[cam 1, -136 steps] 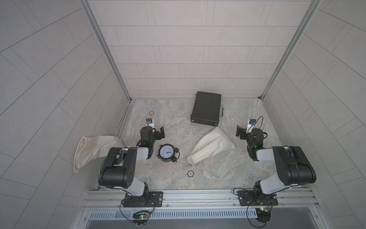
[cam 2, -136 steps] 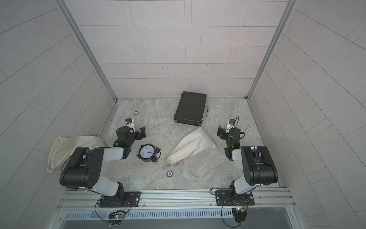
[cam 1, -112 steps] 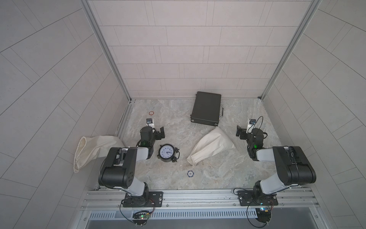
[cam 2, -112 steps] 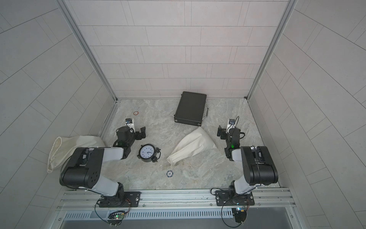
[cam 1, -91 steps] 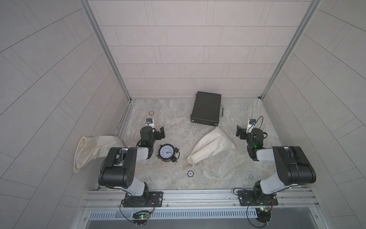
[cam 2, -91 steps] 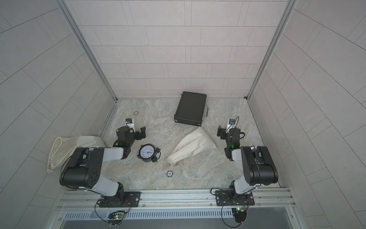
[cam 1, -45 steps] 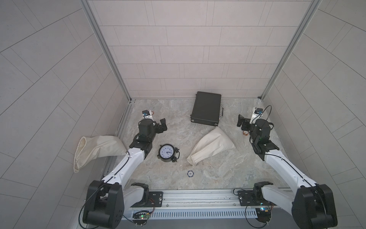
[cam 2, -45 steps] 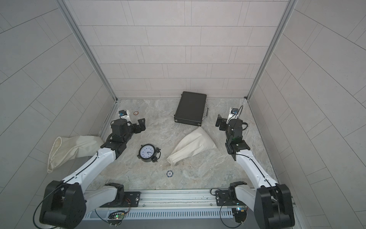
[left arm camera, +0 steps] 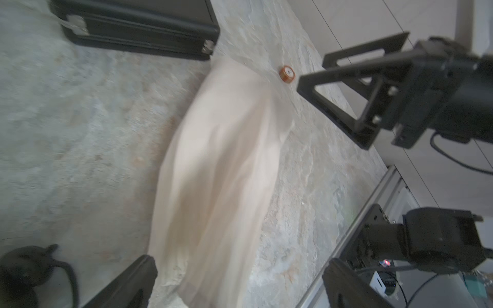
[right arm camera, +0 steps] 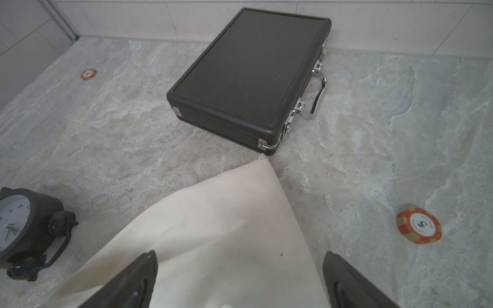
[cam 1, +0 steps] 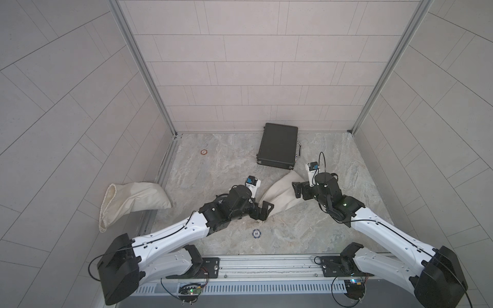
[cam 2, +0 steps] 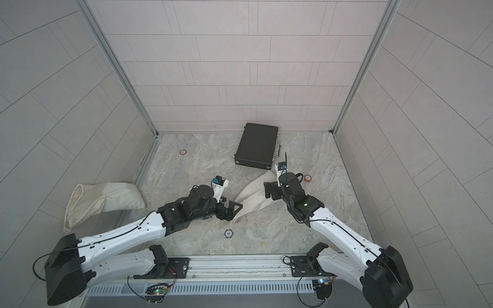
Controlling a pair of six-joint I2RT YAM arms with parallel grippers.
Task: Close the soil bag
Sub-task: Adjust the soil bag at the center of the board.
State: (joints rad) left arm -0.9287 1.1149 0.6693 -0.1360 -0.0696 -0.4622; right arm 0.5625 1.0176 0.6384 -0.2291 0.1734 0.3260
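Both my grippers are spread wide, nothing pinched yet. The soil bag (cam 1: 282,196) lies flat in the middle of the marble table (cam 1: 226,165), and its far corner is just about touching the black case (cam 1: 277,145). My left gripper (cam 1: 264,212) sits at the bag's near end, my right gripper (cam 1: 297,190) hovers over the wider far end, and there's a clock (right arm camera: 16,221) nearby

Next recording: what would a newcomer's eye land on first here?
The cream soil bag lying in the middle of the table, with the left gripper at its near end and the right gripper over its far end, both with jaws open. Behind it a black case lies flat at the back, and a second cream bag sits off the table's left edge.
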